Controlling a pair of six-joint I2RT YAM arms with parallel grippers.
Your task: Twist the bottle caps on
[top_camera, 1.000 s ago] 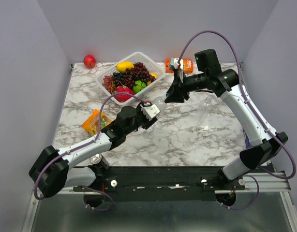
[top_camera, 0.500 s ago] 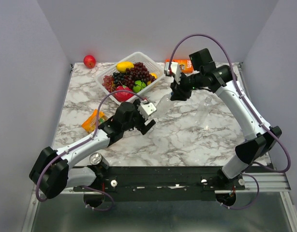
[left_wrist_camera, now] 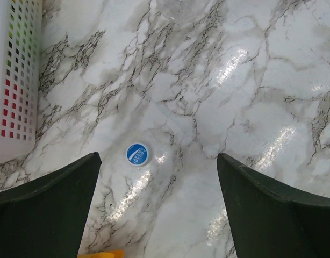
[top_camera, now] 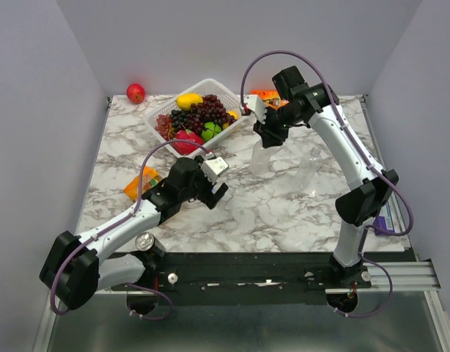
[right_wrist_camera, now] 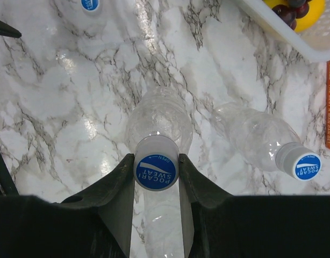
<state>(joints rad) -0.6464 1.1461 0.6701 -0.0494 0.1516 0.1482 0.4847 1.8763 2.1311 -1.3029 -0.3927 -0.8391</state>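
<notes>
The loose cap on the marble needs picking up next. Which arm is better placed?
Left. The left gripper hangs open over the loose cap, which lies between its fingers. The right gripper is shut on the fitted cap of an upright bottle.

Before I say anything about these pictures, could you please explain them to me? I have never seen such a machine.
Two robot arms, left and right, are bolted at the near edge of a marble table. The wide picture looks down from above; the other two come from small cameras on each wrist. The left claw hangs open over a loose blue cap. The right claw is closed on the cap of an upright clear bottle; a second capped bottle stands beside it. A white basket of fruit sits farther back.
</notes>
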